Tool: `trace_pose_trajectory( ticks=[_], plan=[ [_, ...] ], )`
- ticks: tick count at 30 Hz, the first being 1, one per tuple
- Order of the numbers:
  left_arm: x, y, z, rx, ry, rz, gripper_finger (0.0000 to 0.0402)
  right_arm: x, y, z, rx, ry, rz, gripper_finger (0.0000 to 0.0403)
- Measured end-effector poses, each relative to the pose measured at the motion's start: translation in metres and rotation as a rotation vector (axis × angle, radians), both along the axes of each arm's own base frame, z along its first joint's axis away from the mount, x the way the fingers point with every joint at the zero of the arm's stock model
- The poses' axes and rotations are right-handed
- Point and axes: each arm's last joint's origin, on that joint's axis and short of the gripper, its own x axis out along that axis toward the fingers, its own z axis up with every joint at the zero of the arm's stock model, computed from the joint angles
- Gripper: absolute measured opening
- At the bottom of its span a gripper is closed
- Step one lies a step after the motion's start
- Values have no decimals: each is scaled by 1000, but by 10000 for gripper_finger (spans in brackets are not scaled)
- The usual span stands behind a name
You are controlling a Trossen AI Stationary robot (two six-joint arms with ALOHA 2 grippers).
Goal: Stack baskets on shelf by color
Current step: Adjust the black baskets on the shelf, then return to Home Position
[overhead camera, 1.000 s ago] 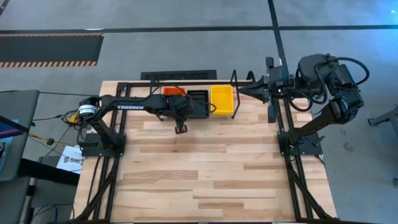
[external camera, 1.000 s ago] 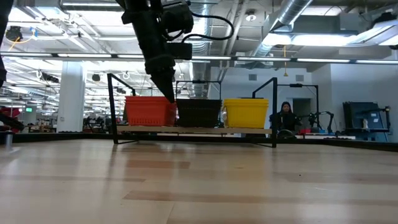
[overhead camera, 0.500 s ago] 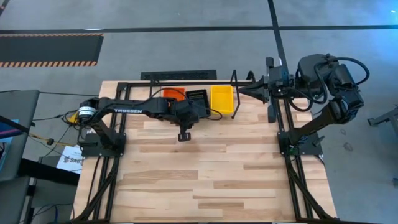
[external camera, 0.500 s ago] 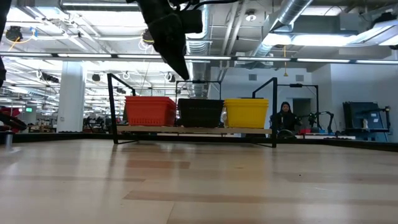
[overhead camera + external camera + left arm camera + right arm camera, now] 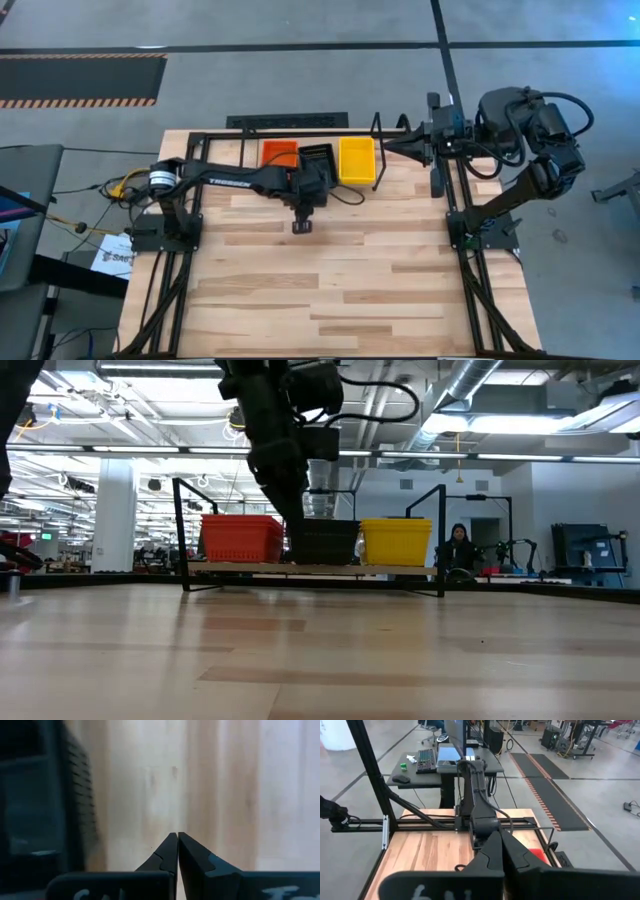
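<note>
black basket (image 5: 318, 157) sits mid-shelf (image 5: 377, 127), just behind and below the left gripper (image 5: 301, 226), whose jaws are pressed together and empty. right gripper (image 5: 501, 838), jaws likewise closed, waits well off to the side.

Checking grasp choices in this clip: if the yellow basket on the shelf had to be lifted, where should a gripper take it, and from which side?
Probably by the front short wall of the yellow basket, coming straight down from above. It sits upright and open-topped at the end of the shelf, with the black basket close against its other side, but the front is free. The left gripper, shut, hangs nearest.
</note>
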Motion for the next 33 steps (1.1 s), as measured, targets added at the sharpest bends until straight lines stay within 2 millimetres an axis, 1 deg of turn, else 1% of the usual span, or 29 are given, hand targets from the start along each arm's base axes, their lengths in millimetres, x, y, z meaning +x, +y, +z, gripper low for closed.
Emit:
trace_pose_trajectory(
  ticks=[9,23,29,33],
  plan=[
    [-2,18,-2,89,20,71,0,-1,0,-3,18,30,-6,1],
    [-8,43,-2,140,44,146,0,-2,0,-5,18,50,-7,1],
    [-8,43,-2,94,32,140,0,-2,0,-5,19,50,-7,1],
    [-6,34,-1,78,29,124,0,-2,0,-5,26,49,-9,1]
  ],
)
